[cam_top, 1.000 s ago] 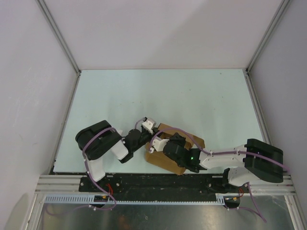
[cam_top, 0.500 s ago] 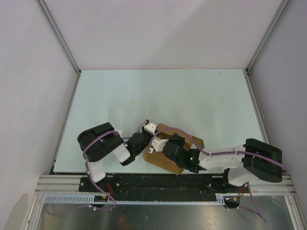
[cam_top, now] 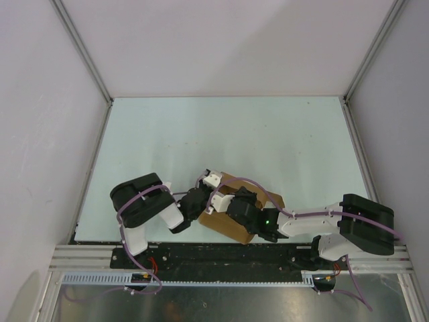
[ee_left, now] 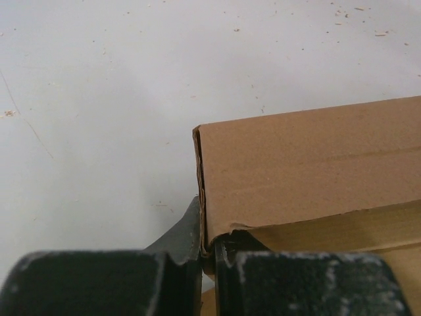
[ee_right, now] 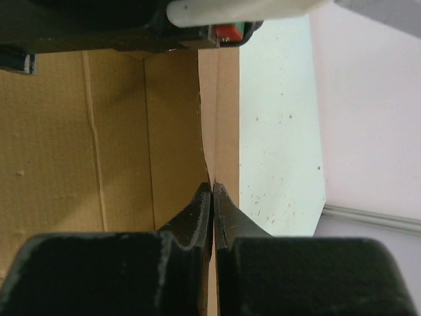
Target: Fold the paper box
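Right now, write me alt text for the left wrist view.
The left gripper pinches a corner edge of a brown cardboard box between its two black fingers, at the bottom of the view. The box fills the right side; the pale, speckled table lies behind and to the left.

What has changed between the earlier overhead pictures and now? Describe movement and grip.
The left arm barely moved, and the left claw closed onto the paper box's end edge. The right claw stayed pinched on a panel; the box barely shifted.
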### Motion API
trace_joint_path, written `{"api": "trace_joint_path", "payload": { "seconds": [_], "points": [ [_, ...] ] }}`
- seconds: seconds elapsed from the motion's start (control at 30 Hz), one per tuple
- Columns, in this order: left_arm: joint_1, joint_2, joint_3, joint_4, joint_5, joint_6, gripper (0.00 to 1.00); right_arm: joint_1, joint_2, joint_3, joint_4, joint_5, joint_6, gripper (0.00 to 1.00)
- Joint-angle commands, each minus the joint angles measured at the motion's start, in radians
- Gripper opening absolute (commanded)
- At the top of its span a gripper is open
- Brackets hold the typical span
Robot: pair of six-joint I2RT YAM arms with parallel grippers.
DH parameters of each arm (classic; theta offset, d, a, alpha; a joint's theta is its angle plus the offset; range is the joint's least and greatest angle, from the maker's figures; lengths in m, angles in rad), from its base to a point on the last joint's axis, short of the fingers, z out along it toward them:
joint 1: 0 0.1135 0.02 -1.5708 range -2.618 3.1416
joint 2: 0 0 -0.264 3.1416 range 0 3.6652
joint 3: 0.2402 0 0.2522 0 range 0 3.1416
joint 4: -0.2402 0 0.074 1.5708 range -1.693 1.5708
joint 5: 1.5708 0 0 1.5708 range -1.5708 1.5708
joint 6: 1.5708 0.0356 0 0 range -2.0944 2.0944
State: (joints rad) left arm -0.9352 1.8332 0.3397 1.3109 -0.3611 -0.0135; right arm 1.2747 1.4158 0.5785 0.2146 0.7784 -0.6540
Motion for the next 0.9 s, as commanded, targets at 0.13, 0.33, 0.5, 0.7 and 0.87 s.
{"api": "trace_joint_path", "payload": {
  "seconds": [0.13,0.33,0.5,0.7,0.87],
  "points": [
    [0.003,0.009,0.030,0.367,-0.122,0.067,0.00,0.017,0.031,-0.011,-0.064,-0.137,0.079,0.04],
    [-0.001,0.012,0.032,0.367,-0.136,0.069,0.01,0.018,0.034,-0.011,-0.063,-0.140,0.085,0.04],
    [-0.001,0.006,0.028,0.367,-0.107,0.052,0.13,0.018,0.028,-0.011,-0.057,-0.142,0.077,0.08],
    [-0.005,-0.034,-0.002,0.366,-0.090,0.032,0.38,0.018,-0.001,-0.011,-0.058,-0.148,0.077,0.11],
    [-0.005,-0.072,-0.034,0.366,-0.079,0.020,0.50,0.015,-0.003,-0.011,-0.061,-0.151,0.079,0.15]
  ]
}}
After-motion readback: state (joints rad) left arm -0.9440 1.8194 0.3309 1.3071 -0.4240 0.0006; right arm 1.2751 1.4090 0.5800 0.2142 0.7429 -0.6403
